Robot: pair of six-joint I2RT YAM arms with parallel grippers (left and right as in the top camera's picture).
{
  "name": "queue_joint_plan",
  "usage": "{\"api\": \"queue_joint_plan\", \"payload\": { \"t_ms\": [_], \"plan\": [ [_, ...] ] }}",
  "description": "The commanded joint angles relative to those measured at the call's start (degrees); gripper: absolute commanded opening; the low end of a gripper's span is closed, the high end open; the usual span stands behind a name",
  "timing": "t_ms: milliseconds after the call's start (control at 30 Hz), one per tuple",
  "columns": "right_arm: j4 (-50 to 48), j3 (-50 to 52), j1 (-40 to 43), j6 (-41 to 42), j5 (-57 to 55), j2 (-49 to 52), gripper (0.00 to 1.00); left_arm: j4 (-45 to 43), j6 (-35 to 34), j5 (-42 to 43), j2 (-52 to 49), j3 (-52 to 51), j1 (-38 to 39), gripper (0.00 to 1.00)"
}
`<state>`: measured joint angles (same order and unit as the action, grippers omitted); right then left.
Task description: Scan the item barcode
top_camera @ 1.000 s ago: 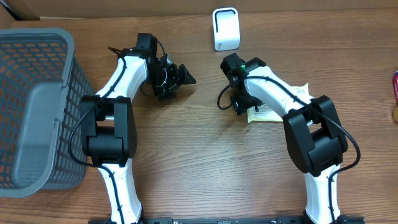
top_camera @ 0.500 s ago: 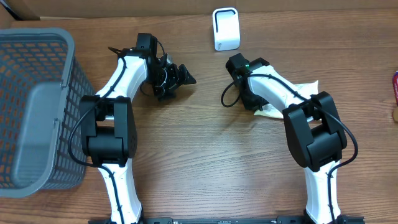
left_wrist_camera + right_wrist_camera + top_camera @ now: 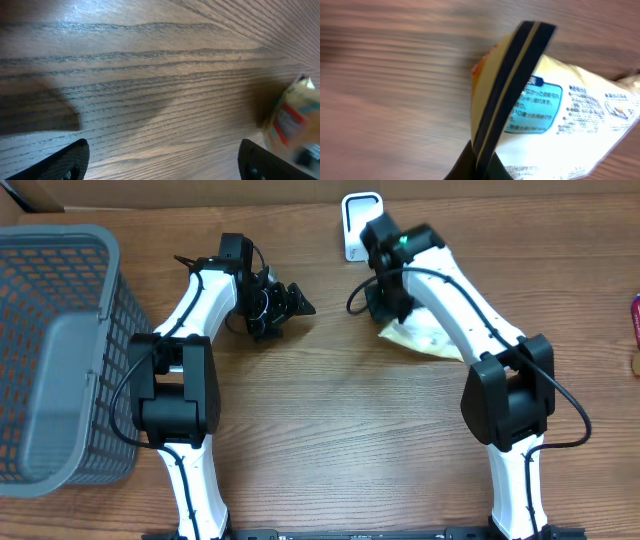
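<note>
The item is a pale yellow-and-white snack packet [image 3: 425,336] with printed labels [image 3: 555,125]. My right gripper [image 3: 389,308] is shut on the packet's dark sealed edge [image 3: 512,90] and holds it tilted just in front of the white barcode scanner [image 3: 352,222], which the arm partly covers. The barcode itself does not show. Left of the packet, my left gripper [image 3: 291,302] stands open low over the wood, jaws wide with nothing between them [image 3: 162,162]. The packet [image 3: 292,117] appears blurred at the right edge of the left wrist view.
A grey mesh basket [image 3: 60,350] fills the left side of the wooden table [image 3: 330,430]. A red object [image 3: 636,320] peeks in at the right edge. A cardboard wall runs along the back.
My right gripper shut on the packet, then carried it up and back toward the scanner. The left arm has not moved.
</note>
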<state>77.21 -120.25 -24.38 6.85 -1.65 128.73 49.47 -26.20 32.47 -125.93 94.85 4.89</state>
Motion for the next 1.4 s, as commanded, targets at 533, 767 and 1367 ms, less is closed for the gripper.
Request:
{"api": "queue_joint_plan", "payload": {
  "t_ms": [533,767,1367],
  "plan": [
    [-1.8,-7.6,10.2,-7.3,60.7,-4.6,0.04,-0.2,0.9,-0.2,-0.4,-0.3,0.2,0.88],
    [-7.5,8.7,15.6,-7.3,60.3,-4.6,0.04,-0.3,0.9,-0.1,-0.4,-0.3,0.2,0.87],
    [-0.9,13.7,34.8,-3.2,13.1,-4.6,0.27,-0.7,0.9,-0.1,-0.4,-0.3,0.2,0.87]
  ]
}}
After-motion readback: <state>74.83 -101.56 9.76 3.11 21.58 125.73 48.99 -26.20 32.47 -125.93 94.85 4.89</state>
